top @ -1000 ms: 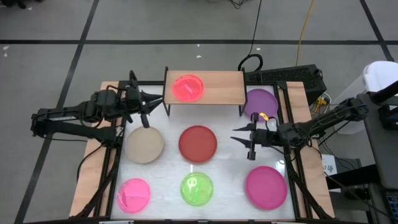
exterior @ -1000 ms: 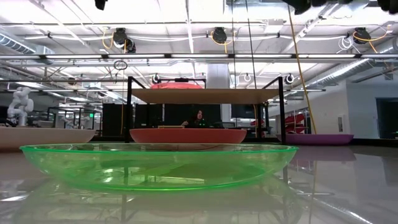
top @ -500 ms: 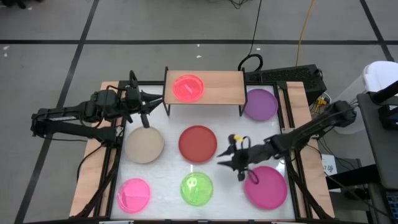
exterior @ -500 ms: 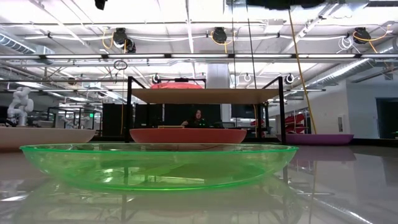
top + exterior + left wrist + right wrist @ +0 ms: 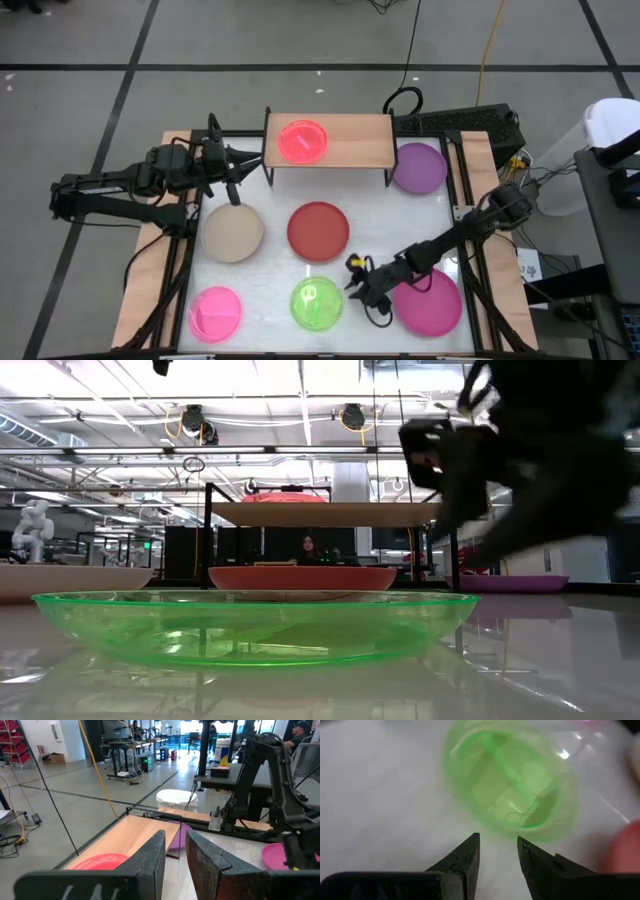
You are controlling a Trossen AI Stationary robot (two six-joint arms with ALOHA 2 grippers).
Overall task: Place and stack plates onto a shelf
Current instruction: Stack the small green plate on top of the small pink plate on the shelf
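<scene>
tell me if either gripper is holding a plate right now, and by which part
Nothing is held. The right gripper is open beside the small green plastic plate; the left gripper waits empty by the wooden shelf.

Sm pink plate (image 5: 303, 141) flat on wood shelf (image 5: 360, 140); 6 other plates on tabletop.

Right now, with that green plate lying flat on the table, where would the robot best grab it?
Probably at the raised rim of the green plate, on the side facing the right hand, one finger over and one under. The plate lies flat and shallow, so only its upturned edge offers a hold.
</scene>
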